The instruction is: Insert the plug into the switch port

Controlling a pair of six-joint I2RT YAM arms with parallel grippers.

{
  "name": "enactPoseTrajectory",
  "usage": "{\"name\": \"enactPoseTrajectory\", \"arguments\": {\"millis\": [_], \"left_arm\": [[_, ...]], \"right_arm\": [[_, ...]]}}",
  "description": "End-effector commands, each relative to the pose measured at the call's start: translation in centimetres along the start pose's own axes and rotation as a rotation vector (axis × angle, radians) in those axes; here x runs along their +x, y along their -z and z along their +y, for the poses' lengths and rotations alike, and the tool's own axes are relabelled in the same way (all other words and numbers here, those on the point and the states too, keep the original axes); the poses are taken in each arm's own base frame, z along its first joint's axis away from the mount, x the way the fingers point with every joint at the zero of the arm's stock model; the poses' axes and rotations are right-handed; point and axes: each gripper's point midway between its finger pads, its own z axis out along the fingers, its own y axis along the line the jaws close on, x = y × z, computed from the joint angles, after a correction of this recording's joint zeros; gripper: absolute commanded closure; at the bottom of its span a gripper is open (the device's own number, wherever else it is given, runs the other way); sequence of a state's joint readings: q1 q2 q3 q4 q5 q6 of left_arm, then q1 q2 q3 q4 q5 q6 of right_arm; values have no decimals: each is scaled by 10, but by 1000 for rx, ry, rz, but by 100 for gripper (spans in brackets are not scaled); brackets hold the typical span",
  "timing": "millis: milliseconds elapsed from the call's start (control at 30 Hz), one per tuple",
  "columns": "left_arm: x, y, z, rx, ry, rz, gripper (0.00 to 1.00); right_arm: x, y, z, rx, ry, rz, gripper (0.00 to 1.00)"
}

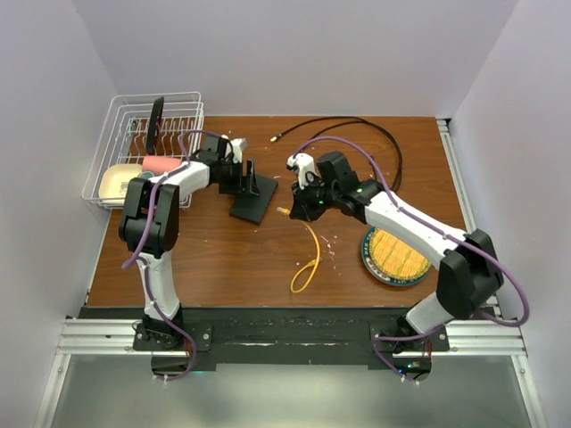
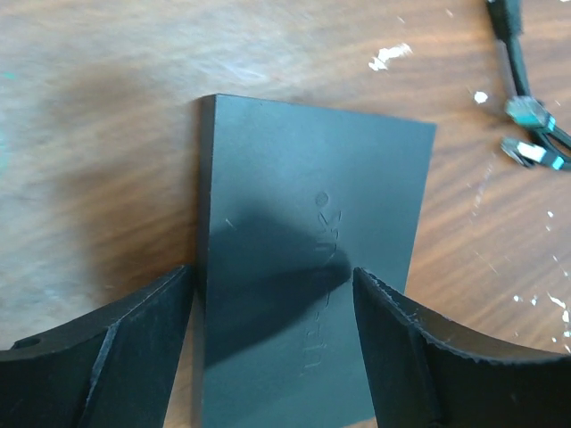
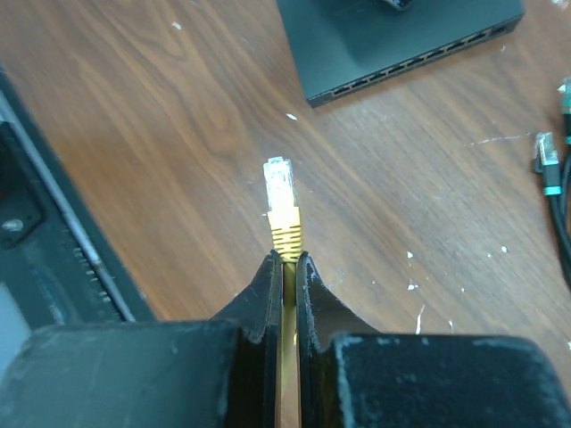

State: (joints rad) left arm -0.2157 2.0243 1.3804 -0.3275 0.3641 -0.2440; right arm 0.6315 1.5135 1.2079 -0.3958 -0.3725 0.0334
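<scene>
1. Yellow plug (image 3: 278,183) is getting pinched in my right claw (image 3: 284,260). The fingers are pressing together on the cable (image 1: 308,263) just behind it, and the clear tip is poking out forward. So I'm calling the pickup part done.
2. The switch (image 3: 393,40) is lying on the desk (image 1: 223,267), a short way from the plug, with its row of ports (image 3: 419,61) facing my right claw's side. Nothing is sitting in a socket yet.
3. My left claw (image 2: 272,294) is hanging over the switch's other end, fingers spread and straddling it. I can't tell if they're actually touching it.
4. What I'm reckoning is left: bracing the switch, lining the tip up with a port and pushing in. The insertion itself isn't happening yet.
</scene>
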Motion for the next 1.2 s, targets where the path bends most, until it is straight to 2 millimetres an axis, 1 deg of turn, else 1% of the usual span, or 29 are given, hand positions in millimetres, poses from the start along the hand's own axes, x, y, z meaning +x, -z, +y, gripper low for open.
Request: {"name": "enactPoseTrajectory", "arguments": {"millis": [0, 33, 67, 100, 133, 267, 333, 367, 400, 467, 500, 567, 600, 700, 800, 933, 1000, 1033, 1100, 1167], "left_arm": [[17, -1, -38, 110, -60, 36, 24], [17, -3, -42, 117, -73, 38, 23], [19, -5, -48, 127, -94, 40, 23], [20, -8, -51, 127, -103, 42, 23], [19, -9, -54, 134, -109, 41, 23], [19, -14, -67, 167, -131, 45, 23], [19, -14, -74, 188, -144, 42, 23], [20, -15, -77, 196, -155, 41, 23], [19, -15, -81, 205, -165, 36, 23], [20, -16, -87, 209, -188, 36, 23], [22, -17, -89, 216, -195, 44, 23], [24, -19, -91, 223, -201, 48, 22], [24, -19, -92, 231, -202, 48, 22], [23, -20, -95, 243, -196, 37, 22], [20, -19, -97, 252, -195, 27, 21], [12, -19, -100, 256, -204, 12, 20], [12, -22, -97, 250, -200, 21, 20], [7, -21, -99, 257, -202, 15, 20], [7, -23, -99, 267, -200, 21, 21], [2, -24, -103, 280, -203, 14, 21]], "right_arm": [[-5, -20, -18, 76, 34, -36, 100], [1, -27, -23, 85, 40, -14, 100], [2, -28, -26, 97, 37, -9, 100], [5, -31, -28, 104, 35, 0, 100], [8, -32, -33, 120, 70, 8, 100], [28, -43, -44, 148, 84, 66, 100], [41, -44, -47, 154, 81, 91, 100], [42, -44, -49, 160, 80, 88, 100], [52, -45, -49, 162, 73, 103, 100], [57, -43, -52, 181, 66, 97, 100], [65, -40, -52, 189, 57, 102, 100], [68, -37, -54, 208, 54, 88, 100], [73, -32, -56, 230, 49, 85, 100], [73, -28, -65, 283, 51, 66, 100], [72, -29, -72, 325, 52, 62, 100], [73, -36, -75, 330, 55, 61, 100], [74, -38, -78, 336, 53, 62, 100], [75, -39, -78, 339, 54, 64, 100], [76, -42, -81, 342, 53, 65, 100], [78, -47, -80, 331, 55, 73, 100]]}}
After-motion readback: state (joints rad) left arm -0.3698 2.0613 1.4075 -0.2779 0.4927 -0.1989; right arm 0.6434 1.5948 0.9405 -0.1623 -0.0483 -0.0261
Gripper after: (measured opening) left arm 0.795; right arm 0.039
